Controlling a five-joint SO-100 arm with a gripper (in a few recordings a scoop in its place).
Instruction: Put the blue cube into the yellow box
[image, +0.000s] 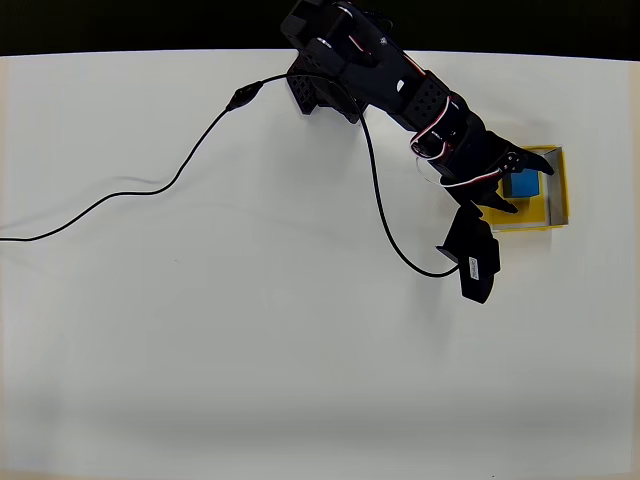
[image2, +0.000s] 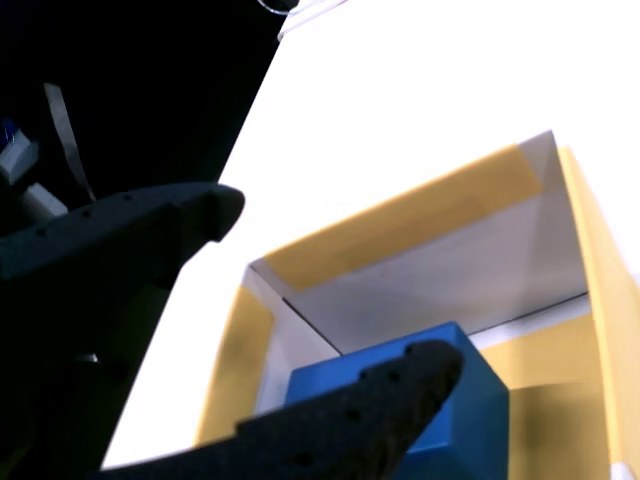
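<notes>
Seen from the overhead view, the black arm reaches across the white table to the yellow box at the right edge, its gripper poised over the open tray. The blue cube shows between the two dark fingers, inside the box's walls. A black cable trails away across the table to the left, well apart from the box. The step in hand looks like the release: done well, it calls for widening the fingers only once the cube is low and square within the walls, then lifting straight up so neither finger catches a rim or drags the tray.

In the wrist view, the box's yellow walls and pale inner faces frame the scene, and the cube sits down inside them near the lower edge. The lower finger crosses in front of the cube and seems to touch it or lie just beside it; the upper finger stands clear of it, above the white table outside the box's left wall. The jaws read as spread wide, wider than the cube, so the gripper appears to have let go rather than to be clamping. Whether the cube rests flat on the floor cannot be told for certain.
</notes>
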